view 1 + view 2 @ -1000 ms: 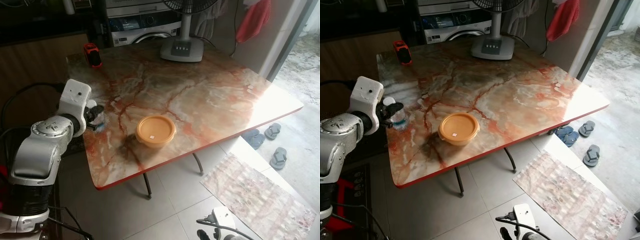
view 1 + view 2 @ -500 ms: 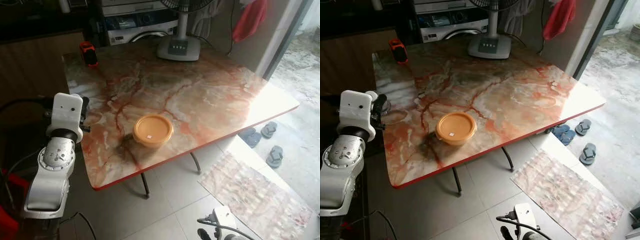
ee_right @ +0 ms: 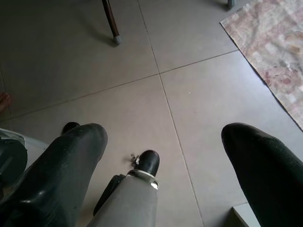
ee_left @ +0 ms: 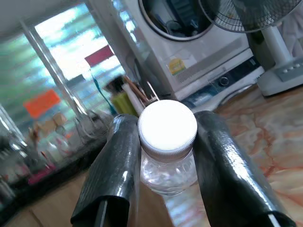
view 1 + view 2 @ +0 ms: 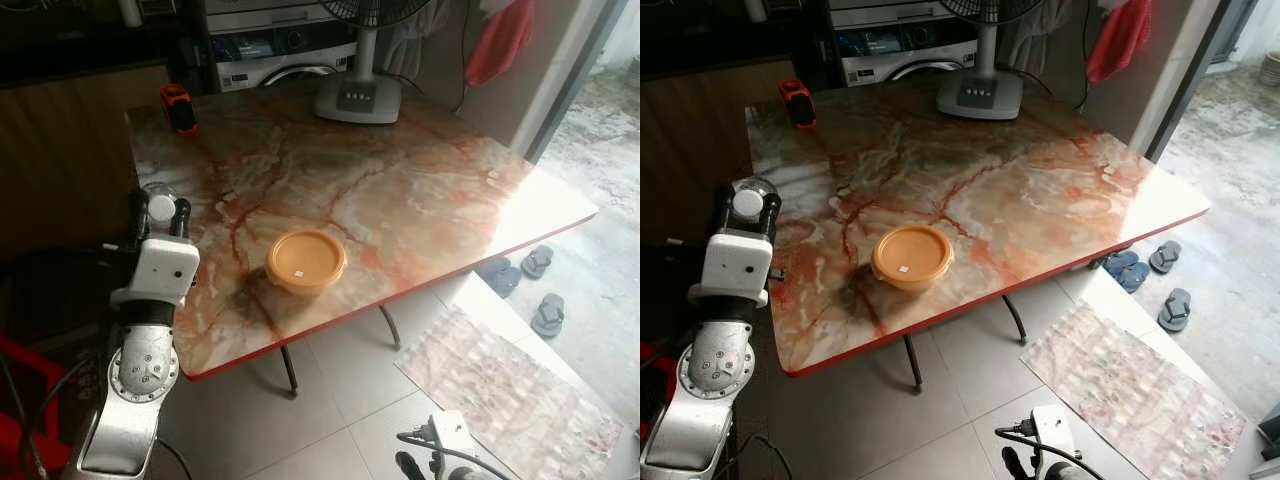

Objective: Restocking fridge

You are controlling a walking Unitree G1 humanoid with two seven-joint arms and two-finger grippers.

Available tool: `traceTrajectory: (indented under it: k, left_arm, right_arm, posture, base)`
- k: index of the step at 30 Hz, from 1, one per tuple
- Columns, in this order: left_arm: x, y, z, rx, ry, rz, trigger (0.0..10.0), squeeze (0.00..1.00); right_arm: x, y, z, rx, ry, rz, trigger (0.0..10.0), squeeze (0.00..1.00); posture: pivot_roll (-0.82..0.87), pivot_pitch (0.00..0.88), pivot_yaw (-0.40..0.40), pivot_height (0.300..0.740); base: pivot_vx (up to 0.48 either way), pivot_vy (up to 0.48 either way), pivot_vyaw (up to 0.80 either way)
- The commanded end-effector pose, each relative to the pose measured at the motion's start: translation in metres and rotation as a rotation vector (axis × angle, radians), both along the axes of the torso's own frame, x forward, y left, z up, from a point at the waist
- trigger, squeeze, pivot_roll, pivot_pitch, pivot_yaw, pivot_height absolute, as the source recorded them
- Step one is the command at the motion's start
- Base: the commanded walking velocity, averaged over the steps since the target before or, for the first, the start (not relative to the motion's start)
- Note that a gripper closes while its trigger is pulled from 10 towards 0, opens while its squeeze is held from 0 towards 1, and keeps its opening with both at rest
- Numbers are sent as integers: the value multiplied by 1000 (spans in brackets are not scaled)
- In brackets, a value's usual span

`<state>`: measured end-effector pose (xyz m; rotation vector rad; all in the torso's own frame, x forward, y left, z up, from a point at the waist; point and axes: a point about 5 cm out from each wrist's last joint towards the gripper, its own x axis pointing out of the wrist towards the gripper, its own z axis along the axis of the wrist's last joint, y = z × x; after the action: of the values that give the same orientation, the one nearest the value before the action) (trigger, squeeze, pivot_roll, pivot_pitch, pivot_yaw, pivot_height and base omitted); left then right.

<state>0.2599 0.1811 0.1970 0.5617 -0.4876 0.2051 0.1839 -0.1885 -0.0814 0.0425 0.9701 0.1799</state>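
— Where was the bottle [image 4: 168, 142]?

— At the table's near left edge, clamped between the left gripper [image 5: 158, 212] fingers. The wrist view showed its white cap and clear body; the head views gave the cap and part of the body.

— And the arm?

— Reaching forward, fingers pointing slightly up beside the marble table [image 5: 420, 190].

— The right gripper [image 3: 165, 156]?

— Hung low over the floor tiles, fingers spread wide, holding nothing.

— What else?

— One orange lidded container [image 5: 306, 262] near the front edge, one fan base [image 5: 362, 98] far back, four sandals [image 5: 1155, 270] on the right.
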Motion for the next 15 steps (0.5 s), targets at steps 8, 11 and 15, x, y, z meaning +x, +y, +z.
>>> traceTrajectory:
  k: [8,11,15]
  left_arm:
    - [-1,-5,3,50,-56,-15,10000,0]
    - [1,-7,5,50,-69,-21,10000,0]
    - [3,-9,3,45,-60,-35,10000,0]
  right_arm:
    - [-1,-3,0,-2,-26,-50,10000,0]
    - [-2,-3,0,-3,-26,-66,10000,0]
    - [-2,-3,-1,-9,-22,-61,10000,0]
  posture:
    - [130,0,-40,740]
    - [128,0,-38,740]
    - [126,0,-37,740]
  base:
    - [0,0,0]
    - [0,0,-675]
    - [0,0,-788]
